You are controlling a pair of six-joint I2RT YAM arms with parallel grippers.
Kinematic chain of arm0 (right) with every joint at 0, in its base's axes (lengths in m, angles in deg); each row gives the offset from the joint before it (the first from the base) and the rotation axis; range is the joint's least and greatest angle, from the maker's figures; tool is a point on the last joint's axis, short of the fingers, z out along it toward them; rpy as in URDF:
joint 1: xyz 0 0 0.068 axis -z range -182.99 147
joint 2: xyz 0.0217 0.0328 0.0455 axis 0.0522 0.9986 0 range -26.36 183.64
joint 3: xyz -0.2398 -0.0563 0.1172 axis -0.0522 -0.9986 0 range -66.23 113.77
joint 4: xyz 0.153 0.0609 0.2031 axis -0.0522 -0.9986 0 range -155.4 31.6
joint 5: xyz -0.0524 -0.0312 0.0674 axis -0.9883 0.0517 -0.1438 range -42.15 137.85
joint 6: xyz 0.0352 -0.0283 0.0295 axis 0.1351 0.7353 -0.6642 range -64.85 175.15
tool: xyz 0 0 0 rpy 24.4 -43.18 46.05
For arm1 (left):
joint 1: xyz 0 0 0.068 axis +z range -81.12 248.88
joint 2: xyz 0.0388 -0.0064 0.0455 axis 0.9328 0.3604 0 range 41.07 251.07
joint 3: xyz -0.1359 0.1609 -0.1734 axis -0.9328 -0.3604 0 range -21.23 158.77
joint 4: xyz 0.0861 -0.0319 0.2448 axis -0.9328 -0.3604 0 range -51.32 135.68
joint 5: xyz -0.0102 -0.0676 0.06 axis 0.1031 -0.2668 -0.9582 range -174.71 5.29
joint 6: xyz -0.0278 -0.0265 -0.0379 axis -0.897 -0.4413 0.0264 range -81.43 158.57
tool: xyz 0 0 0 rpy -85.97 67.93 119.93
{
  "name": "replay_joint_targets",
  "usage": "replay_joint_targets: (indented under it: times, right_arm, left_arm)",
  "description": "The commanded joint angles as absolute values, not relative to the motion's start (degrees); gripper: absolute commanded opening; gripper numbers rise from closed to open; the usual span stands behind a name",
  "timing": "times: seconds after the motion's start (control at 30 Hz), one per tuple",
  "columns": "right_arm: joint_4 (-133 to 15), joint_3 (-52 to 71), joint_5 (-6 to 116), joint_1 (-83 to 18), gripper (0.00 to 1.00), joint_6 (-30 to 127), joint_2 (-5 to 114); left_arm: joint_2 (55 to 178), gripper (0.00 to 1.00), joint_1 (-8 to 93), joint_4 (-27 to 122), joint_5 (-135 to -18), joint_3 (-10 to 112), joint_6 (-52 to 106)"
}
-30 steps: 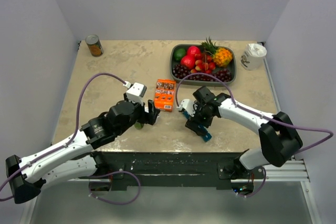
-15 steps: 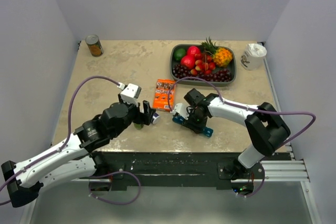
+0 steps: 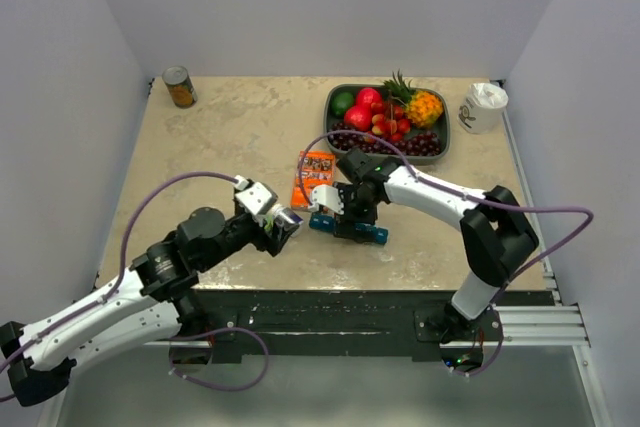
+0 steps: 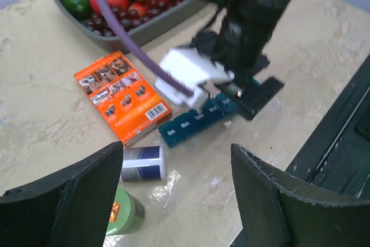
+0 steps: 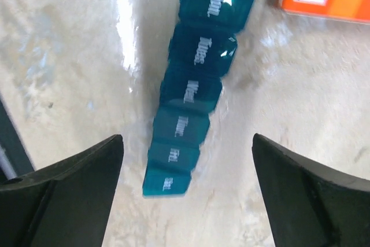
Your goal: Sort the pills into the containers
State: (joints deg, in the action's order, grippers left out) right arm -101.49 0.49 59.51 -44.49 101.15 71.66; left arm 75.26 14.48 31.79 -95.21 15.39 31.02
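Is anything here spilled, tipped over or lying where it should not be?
One thing stands out: a small white and blue bottle lies on its side beside the orange box. No loose pills show anywhere. The pill organizer lies flat and its lids look shut.

The containers (image 5: 193,93) are translucent teal-blue with pale day lettering on each lid. The box (image 4: 121,98) is bright orange with small photo panels and a white barcode patch. The counter (image 3: 230,137) is beige, marbled with pale veins. The tray (image 3: 332,127) near the far edge is grey.
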Motion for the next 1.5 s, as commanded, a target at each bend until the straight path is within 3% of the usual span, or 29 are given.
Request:
replay_joint_targets:
  times: [0.0,0.13,0.3,0.6,1.03,1.23,1.37,1.47]
  right_arm:
    - [-108.7,3.3,69.4,-37.7,0.97,105.4,64.1]
    - [-111.5,0.5,75.8,-29.9,0.96,109.3,57.9]
    - [-106.0,-10.5,76.0,-28.6,0.96,107.1,52.0]
    - [-97.2,-14.9,72.9,-28.1,0.95,96.4,56.4]
    - [-100.0,-12.7,79.2,-23.4,0.90,96.1,61.1]
    - [-99.8,-12.7,79.6,-23.0,0.90,96.3,61.3]
    - [-99.1,-12.1,78.5,-22.9,0.90,95.9,62.7]
    - [-98.4,-11.4,77.3,-22.5,0.90,95.2,63.4]
  left_arm:
    - [82.6,0.78,14.6,36.1,-83.1,14.6,43.7]
    - [91.1,0.77,14.3,39.1,-76.0,15.2,51.9]
    - [106.0,0.76,12.6,40.9,-72.1,18.5,66.5]
    - [125.4,0.70,11.8,43.6,-74.0,26.0,80.0]
    - [139.1,0.68,12.1,52.2,-77.2,30.3,86.9]
    - [144.3,0.48,12.2,46.6,-77.9,34.5,85.4]
    - [145.0,0.22,12.2,43.7,-77.2,35.1,81.5]
    - [144.5,0.17,12.2,42.6,-77.0,35.6,75.6]
